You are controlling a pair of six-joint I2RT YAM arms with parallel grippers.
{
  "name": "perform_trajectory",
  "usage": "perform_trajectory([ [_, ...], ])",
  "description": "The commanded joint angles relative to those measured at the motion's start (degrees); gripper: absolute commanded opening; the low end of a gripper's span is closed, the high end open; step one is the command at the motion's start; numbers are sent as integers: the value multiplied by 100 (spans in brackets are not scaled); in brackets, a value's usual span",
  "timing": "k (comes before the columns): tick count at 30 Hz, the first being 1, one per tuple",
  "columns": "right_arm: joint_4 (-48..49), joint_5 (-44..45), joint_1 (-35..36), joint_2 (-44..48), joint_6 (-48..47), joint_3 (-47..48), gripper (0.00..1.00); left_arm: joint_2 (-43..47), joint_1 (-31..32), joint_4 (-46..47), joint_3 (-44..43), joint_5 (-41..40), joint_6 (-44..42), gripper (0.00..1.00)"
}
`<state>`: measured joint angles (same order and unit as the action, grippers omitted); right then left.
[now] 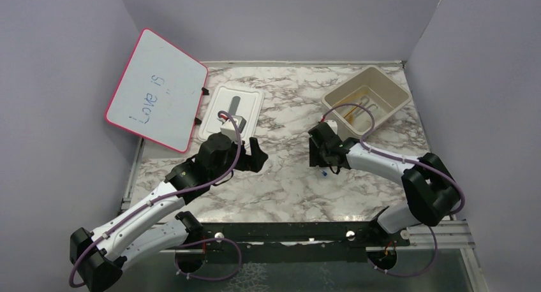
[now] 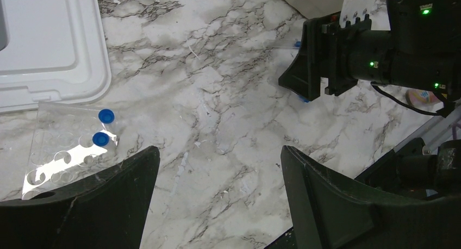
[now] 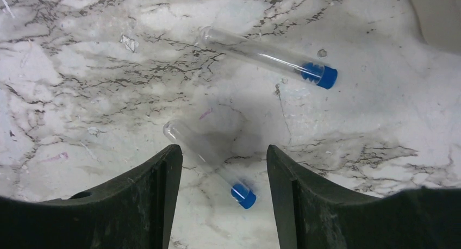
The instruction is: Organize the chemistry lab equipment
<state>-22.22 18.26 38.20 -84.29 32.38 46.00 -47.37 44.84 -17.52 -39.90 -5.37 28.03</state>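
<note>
Marble counter [image 3: 81, 69], mid-surface: right gripper [image 3: 221, 151] gapes empty over a blue-capped test tube [image 3: 202, 157]; left gripper [image 2: 220, 154] open, empty. Tube, apparently glass, may roll away if clipped off-centre.

I log from my feed:
- Tabletop [image 3: 81, 69]: smooth marble-look finish, faint sheen.
- Two test tubes [image 3: 261, 56]: clear, glossy; blue plastic caps [image 3: 326, 76].
- Rack [image 2: 60, 145]: transparent plastic sheet, shiny.
- Lid [image 2: 49, 42]: white plastic, smooth, satin.
- Bin [image 1: 367, 97]: cream plastic, matt.
- Whiteboard [image 1: 156, 91]: glossy face, pink frame.
</note>
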Motion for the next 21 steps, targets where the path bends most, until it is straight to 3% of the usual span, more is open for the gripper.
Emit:
perform_trajectory([
  [1,218,-509,7,-188,-624,-8,61,18,-10,49,49,44,40,84],
  [5,362,-1212,12,-79,-921,-175,57,26,-10,55,48,53,61,84],
  [10,210,-1325,6,-263,-962,-201,49,18,-10,56,45,44,67,84],
  [16,2,-1289,13,-496,-1014,-159,33,10,-10,56,50,53,108,84],
  [21,111,-1333,26,-598,-1079,-98,15,4,-10,164,160,124,322,84],
])
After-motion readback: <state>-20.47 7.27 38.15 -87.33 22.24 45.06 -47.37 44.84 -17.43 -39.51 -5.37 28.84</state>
